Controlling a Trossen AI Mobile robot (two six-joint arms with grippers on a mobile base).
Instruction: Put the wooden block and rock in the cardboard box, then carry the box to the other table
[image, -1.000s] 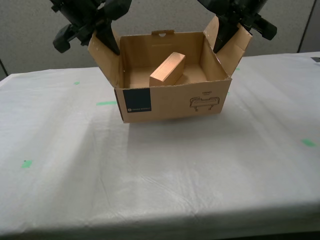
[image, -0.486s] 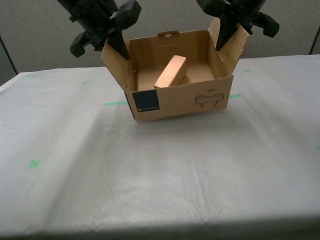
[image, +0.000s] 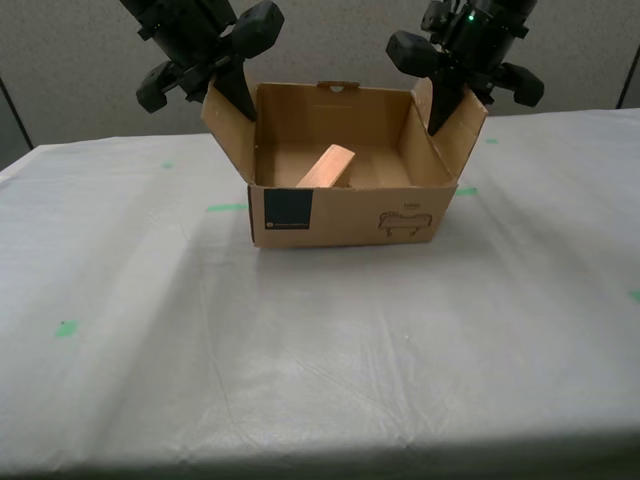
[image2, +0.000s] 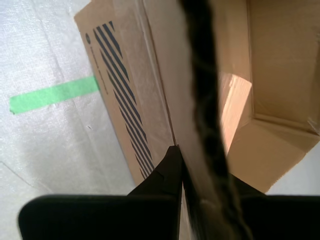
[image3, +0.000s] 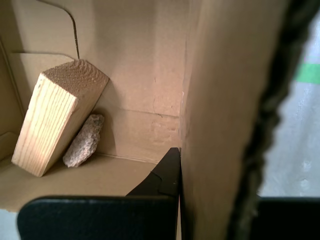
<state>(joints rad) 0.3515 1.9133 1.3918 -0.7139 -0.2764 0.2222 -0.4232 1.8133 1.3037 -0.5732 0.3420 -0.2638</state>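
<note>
Cardboard box (image: 345, 205) held just above the cloth-covered table (image: 320, 340), green tape marks (image: 226, 207) just beside it. Inside the box, wooden block (image3: 55, 115) tilted over the rock (image3: 84, 140), touching it. First hand (image3: 179, 165) clamped on one side flap, second hand (image2: 181, 165) clamped on the opposite flap, both arms angled down from above the box.

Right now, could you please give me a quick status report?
My first end effector and second end effector shut on cardboard box flaps. Wooden block and rock inside. Nothing obstructing.
</note>
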